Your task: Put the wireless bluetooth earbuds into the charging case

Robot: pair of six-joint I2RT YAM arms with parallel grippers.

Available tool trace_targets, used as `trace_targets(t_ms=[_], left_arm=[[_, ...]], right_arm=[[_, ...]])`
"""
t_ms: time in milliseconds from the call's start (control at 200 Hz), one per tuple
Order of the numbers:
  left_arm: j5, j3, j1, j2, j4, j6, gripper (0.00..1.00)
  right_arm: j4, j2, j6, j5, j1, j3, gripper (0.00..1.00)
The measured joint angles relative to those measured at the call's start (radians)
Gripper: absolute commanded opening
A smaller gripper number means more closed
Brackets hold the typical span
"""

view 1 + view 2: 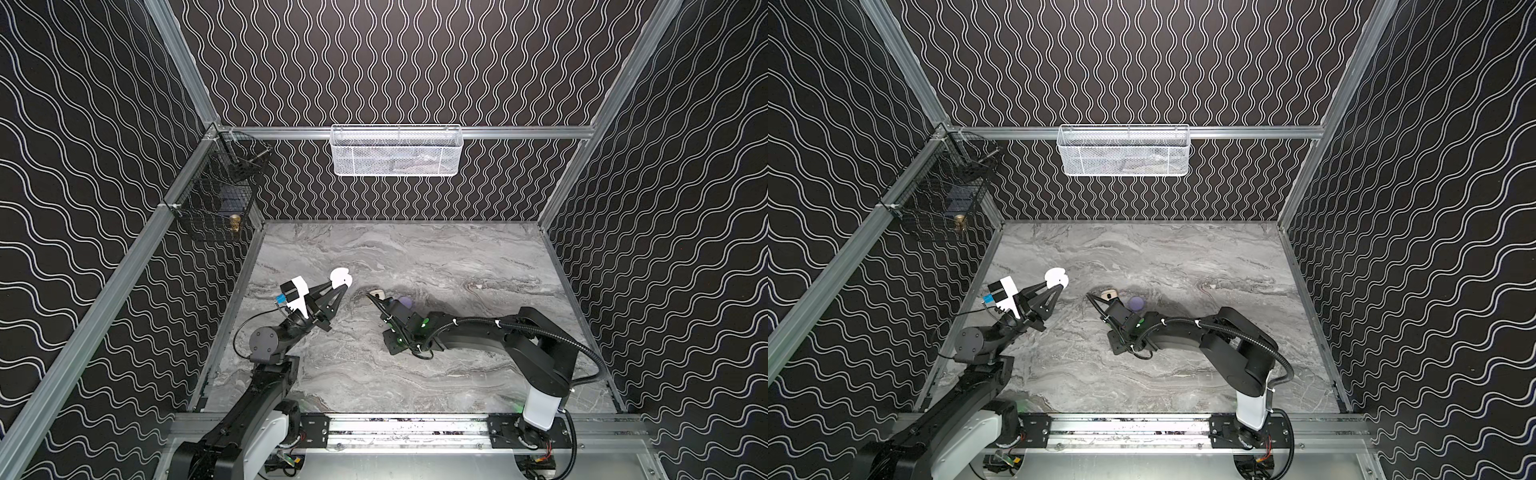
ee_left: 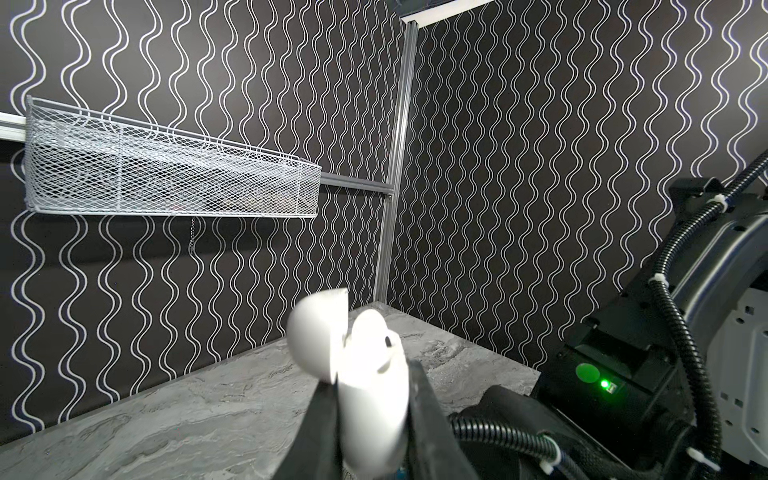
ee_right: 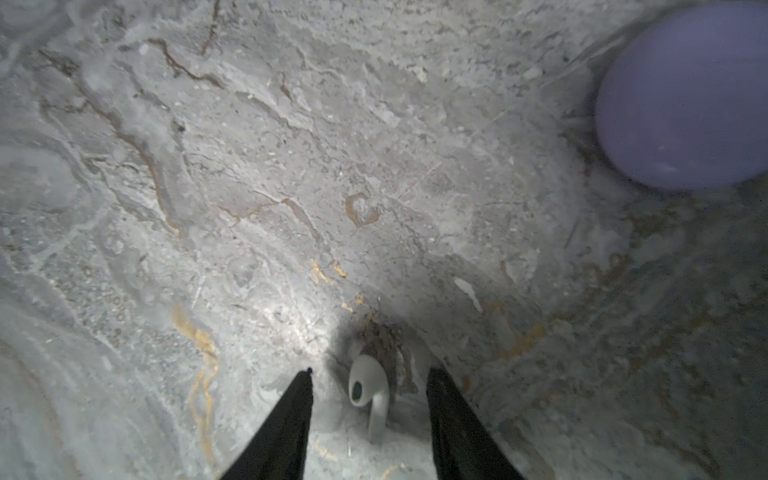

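Note:
My left gripper [image 1: 337, 286] [image 1: 1054, 287] is shut on a white charging case [image 1: 341, 277] [image 1: 1056, 277] [image 2: 370, 399] and holds it up off the marble table with its lid [image 2: 311, 332] open. A white earbud [image 2: 370, 336] sits in the case's mouth. My right gripper [image 1: 375, 296] [image 1: 1106, 296] [image 3: 370, 372] is down at the table near the middle, open. A white stemmed earbud [image 3: 369, 392] lies on the marble between its black fingers [image 3: 291, 415], with a gap on each side.
A closed lavender case [image 1: 405, 302] [image 1: 1136, 302] [image 3: 685, 95] lies just right of the right gripper. A tiny white piece [image 1: 478, 286] [image 1: 1212, 286] lies further right. A white mesh basket [image 1: 395, 151] [image 2: 166, 174] hangs on the back wall, a black wire basket [image 1: 216, 195] at the left.

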Motion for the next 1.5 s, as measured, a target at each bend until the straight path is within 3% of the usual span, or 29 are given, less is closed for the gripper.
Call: trace_targets(t_ms=[380, 646, 1056, 1236, 1501], left_arm=[[0.0, 0.0, 0.0, -0.006, -0.008, 0.0, 0.0], [0.0, 0.0, 0.0, -0.018, -0.015, 0.0, 0.0], [0.0, 0.0, 0.0, -0.021, -0.021, 0.0, 0.0], [0.012, -0.001, 0.0, -0.017, -0.004, 0.0, 0.0], [0.056, -0.012, -0.008, 0.014, 0.095, -0.01, 0.0]], right_arm=[[-0.039, 0.032, -0.004, 0.045, 0.024, 0.03, 0.4], [-0.057, 0.04, -0.003, 0.07, 0.032, 0.043, 0.24], [-0.045, 0.03, 0.011, 0.085, 0.044, 0.028, 0.15], [-0.076, -0.098, 0.027, 0.108, 0.049, 0.014, 0.14], [-0.11, -0.38, -0.015, 0.322, 0.187, 0.153, 0.13]])
